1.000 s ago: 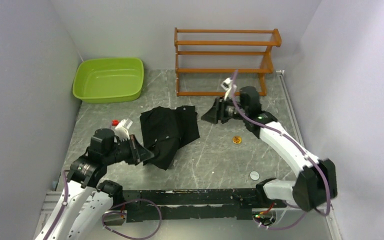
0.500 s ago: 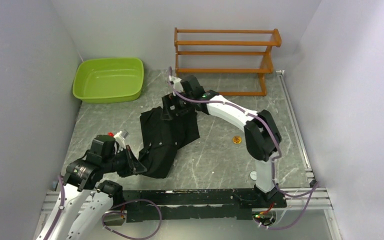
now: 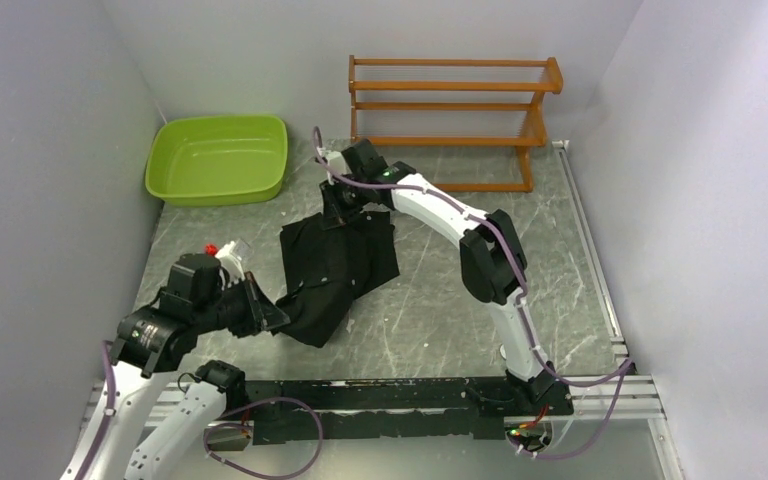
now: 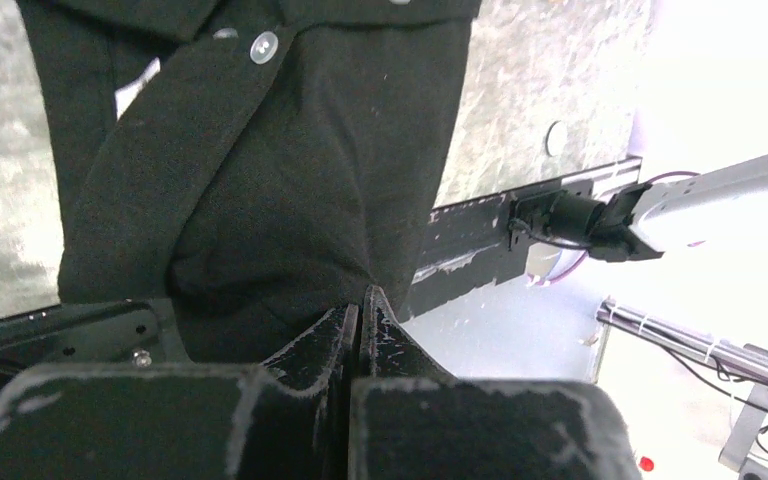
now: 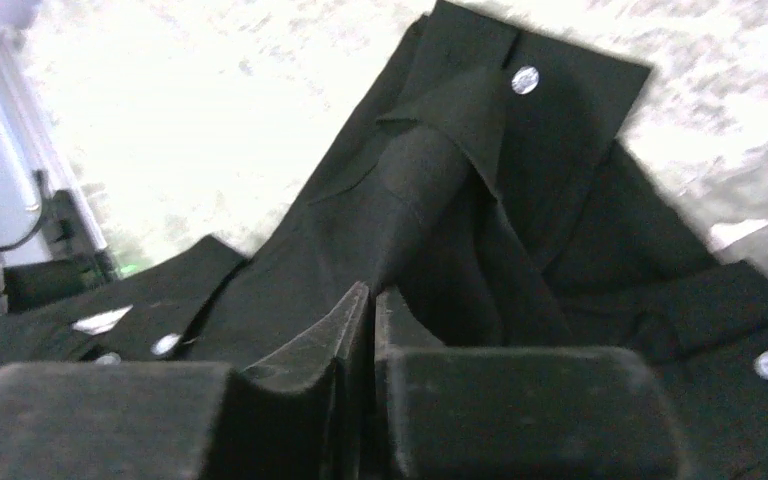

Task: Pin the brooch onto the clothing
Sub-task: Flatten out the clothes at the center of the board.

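Note:
The clothing (image 3: pixel 335 265), a black shirt with white buttons, lies crumpled in the middle of the table. My left gripper (image 3: pixel 272 318) is shut on its near-left edge, and the left wrist view shows the cloth (image 4: pixel 290 170) pinched at the tips of the left gripper (image 4: pixel 360 296). My right gripper (image 3: pixel 338 214) reaches over the shirt's far edge. In the right wrist view the right gripper (image 5: pixel 372 292) is shut on a raised fold of the shirt (image 5: pixel 440 190). The brooch is hidden, with my right arm's elbow (image 3: pixel 488 262) over the spot to the right of the shirt.
A green basin (image 3: pixel 218 158) stands at the back left and a wooden rack (image 3: pixel 450 120) at the back middle. A small grey disc (image 4: pixel 556 138) lies near the black rail (image 3: pixel 390 392) at the table's near edge. Walls close in on both sides.
My right arm swung left from beside the rack onto the shirt's far edge and its jaws closed. The left gripper drew the shirt's near corner slightly toward the near left. The brooch became covered.

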Tool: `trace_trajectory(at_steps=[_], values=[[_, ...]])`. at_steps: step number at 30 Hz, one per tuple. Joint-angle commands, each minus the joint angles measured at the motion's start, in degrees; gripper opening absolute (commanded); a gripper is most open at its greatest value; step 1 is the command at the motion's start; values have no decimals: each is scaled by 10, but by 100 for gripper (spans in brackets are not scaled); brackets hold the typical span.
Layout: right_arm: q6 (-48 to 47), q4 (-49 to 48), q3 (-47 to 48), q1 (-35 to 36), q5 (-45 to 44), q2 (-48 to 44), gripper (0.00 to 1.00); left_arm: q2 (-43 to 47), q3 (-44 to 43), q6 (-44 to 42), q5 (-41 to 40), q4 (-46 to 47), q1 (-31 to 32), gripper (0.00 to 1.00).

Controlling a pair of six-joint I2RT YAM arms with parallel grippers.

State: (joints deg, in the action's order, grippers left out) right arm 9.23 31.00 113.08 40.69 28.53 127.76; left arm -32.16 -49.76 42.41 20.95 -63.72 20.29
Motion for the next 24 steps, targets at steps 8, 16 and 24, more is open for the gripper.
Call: trace_trajectory(at_steps=[8,16,24], values=[[80,-137,-111,-133,145,-363,0,-160,-257,-123,-83,100,2,3],[163,-329,-164,-137,74,-611,0,-288,-683,-251,-158,79,2,3],[211,-363,-153,-136,54,-674,0,-301,-821,-227,-85,138,1,3]])
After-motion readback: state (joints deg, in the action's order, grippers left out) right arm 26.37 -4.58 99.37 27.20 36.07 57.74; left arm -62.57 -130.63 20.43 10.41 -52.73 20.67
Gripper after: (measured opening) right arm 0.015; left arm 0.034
